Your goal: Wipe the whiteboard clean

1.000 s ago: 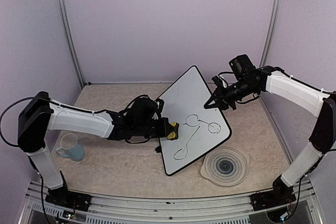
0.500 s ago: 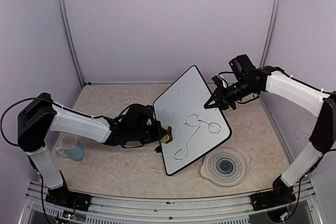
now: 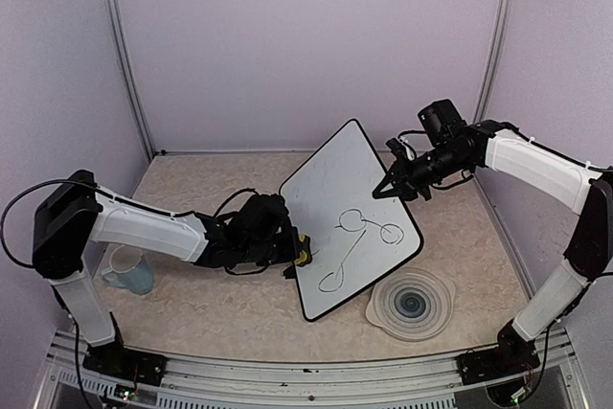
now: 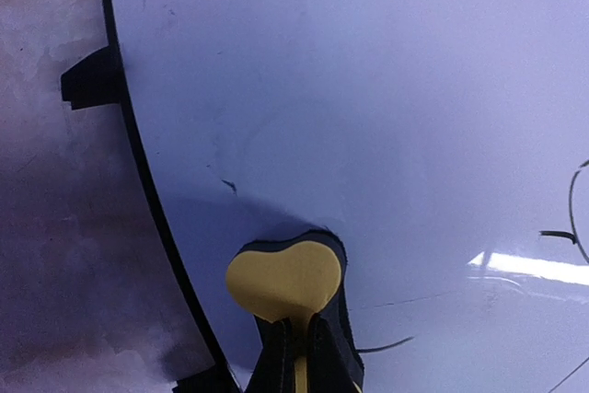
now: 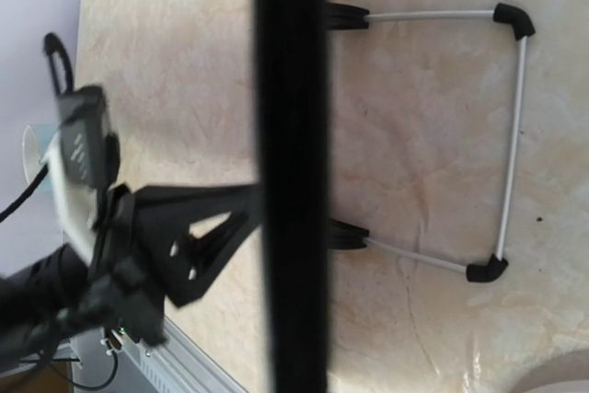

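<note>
From above, the whiteboard [image 3: 335, 184] stands tilted at the middle of the counter [image 3: 211, 308], its face towards the arms. Black marker loops [image 3: 369, 227] cover its lower right part. The left gripper [image 3: 295, 255] is at the board's lower left edge with its jaws closed on a yellow eraser [image 3: 304, 255]. The right gripper [image 3: 383, 191] reaches in from the far right, its jaws pinched on the board's upper right edge. A grey ringed plate [image 3: 410, 304] lies just off the board's near right corner. A light blue mug [image 3: 127, 269] stands well apart on the left.

The left wrist camera adds that the eraser [image 4: 285, 278] is heart-shaped with a black backing. It is clamped tight between the jaws of the left gripper [image 4: 302, 361] and pressed to the white surface just inside the black frame [image 4: 138, 154]. A small black foot [image 4: 90, 78] juts from that frame, and marker strokes [image 4: 557, 236] show at the right.

The right wrist camera sees the frame [image 5: 290, 135] edge-on as a dark bar. Behind it is a wire stand [image 5: 509, 135], hidden in the other views, propped on the counter [image 5: 414, 154]. This gripper's own fingers are not clearly seen here.
</note>
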